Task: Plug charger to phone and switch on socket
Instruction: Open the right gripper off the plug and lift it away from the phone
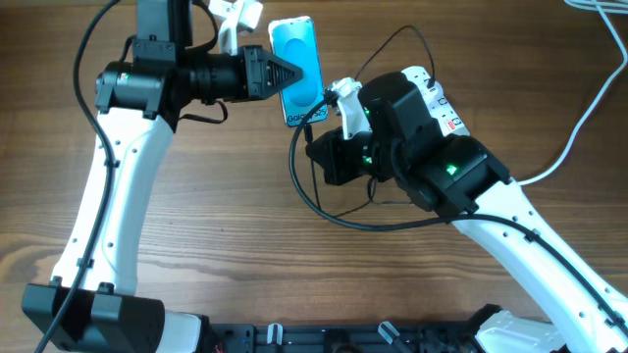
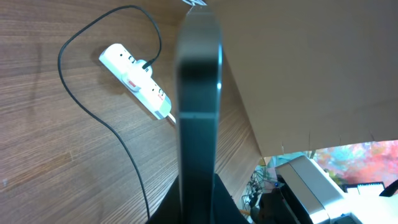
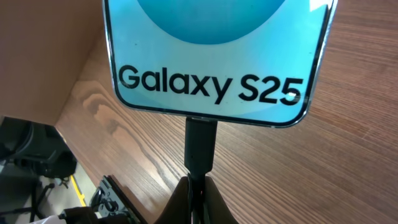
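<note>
**Clerk:** Nearest item first, please.

**Inspector:** Nearest the lens, low centre of the right wrist view, the right claw (image 3: pixel 198 190) is clenched on the black connector (image 3: pixel 200 146) of the charger (image 2: pixel 127 149). The connector's top meets the middle of the bottom edge of the phone (image 3: pixel 211 56).

**Clerk:** Fully seated?

**Inspector:** Cannot tell. No gap shows at the joint, but the depth of insertion is hidden. Judgement: the plugging step is at or near completion.

**Clerk:** And the phone's support?

**Inspector:** The left claw (image 1: pixel 290 75) grasps it by one side, upper centre of the overhead frame. It appears held clear of the tabletop (image 1: pixel 245 245).

**Clerk:** Socket?

**Inspector:** The socket (image 2: pixel 137 81) lies on the tabletop, upper left of the left wrist view, with the charger's cable running from it. Neither claw is on it. Red switch marks show, but their position is unreadable. Judgement: switching on remains to be done.

**Clerk:** Legible writing?

**Inspector:** "Galaxy S25", dark letters along the bottom of the phone's screen. Socket markings are too small to read.
</note>
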Tool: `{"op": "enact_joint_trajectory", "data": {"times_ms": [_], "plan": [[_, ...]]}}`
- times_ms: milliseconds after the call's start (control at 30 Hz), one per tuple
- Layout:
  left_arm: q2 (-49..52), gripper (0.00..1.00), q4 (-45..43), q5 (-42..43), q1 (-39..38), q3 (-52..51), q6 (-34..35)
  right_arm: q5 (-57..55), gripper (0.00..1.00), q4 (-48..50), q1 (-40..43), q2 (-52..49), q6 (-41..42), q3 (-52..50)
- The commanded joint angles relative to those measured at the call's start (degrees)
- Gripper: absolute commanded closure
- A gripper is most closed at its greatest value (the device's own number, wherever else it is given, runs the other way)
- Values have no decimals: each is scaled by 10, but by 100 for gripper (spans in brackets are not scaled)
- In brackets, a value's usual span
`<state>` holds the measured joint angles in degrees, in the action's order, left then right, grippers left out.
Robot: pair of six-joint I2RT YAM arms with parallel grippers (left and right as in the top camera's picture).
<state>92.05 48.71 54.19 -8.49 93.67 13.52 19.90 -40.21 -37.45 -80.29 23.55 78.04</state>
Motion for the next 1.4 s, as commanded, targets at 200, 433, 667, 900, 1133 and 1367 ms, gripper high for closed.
{"op": "enact_joint_trajectory", "data": {"times_ms": [200,433,667,900,1133,1367], "plan": [[-1,96,61,34,-10,0,-42,-75,95,57,7,8,-76,14],[-1,96,68,34,-10,0,-42,-75,94,70,7,8,-83,14],[-1,96,74,34,-10,0,-42,-75,91,78,7,8,-86,14],[-1,96,76,34,-10,0,-43,-83,89,82,8,8,-95,14],[-1,96,76,32,-10,0,-44,-83,83,93,8,8,-94,14],[-1,96,78,-12,-10,0,-43,-83,59,89,14,28,-64,14]]}}
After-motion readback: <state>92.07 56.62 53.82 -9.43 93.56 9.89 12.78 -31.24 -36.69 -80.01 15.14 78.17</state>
